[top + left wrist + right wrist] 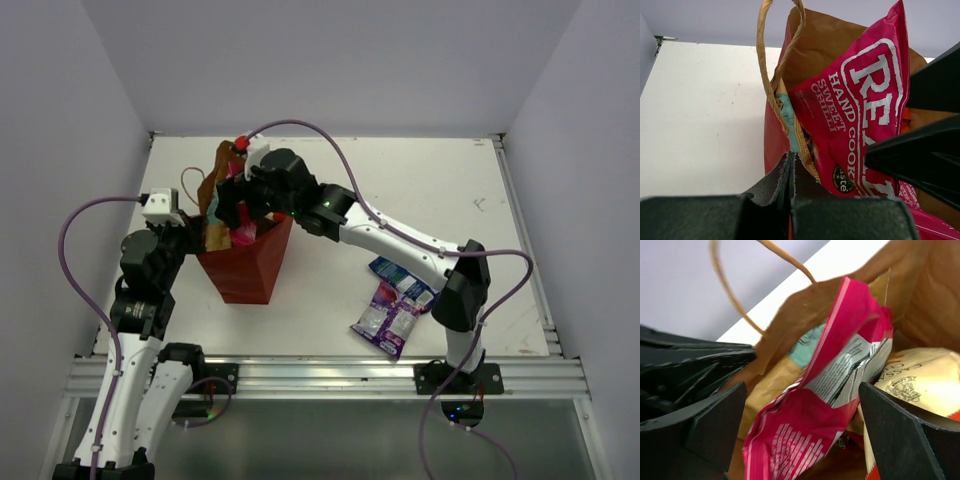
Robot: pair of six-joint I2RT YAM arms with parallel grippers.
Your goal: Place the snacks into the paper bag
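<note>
The red paper bag [250, 275] stands upright at the table's left. A pink-magenta packet [855, 115] stands tilted in its mouth, beside a tan packet [920, 380] and a teal-and-gold one [797, 135]. My right gripper [238, 210] hangs over the bag's opening. It is open in the right wrist view [802, 390], with the pink packet [805, 435] loose between its fingers. My left gripper [205, 232] is at the bag's left rim; in the left wrist view [791, 156] it is shut, seemingly on the rim. A blue-white packet [400, 275] and a purple-silver packet [388, 318] lie on the table.
The bag's cord handle [762, 55] loops up next to the left gripper. The right arm [400, 240] stretches across the table from its base at the near right, passing beside the two loose packets. White walls close the table on three sides.
</note>
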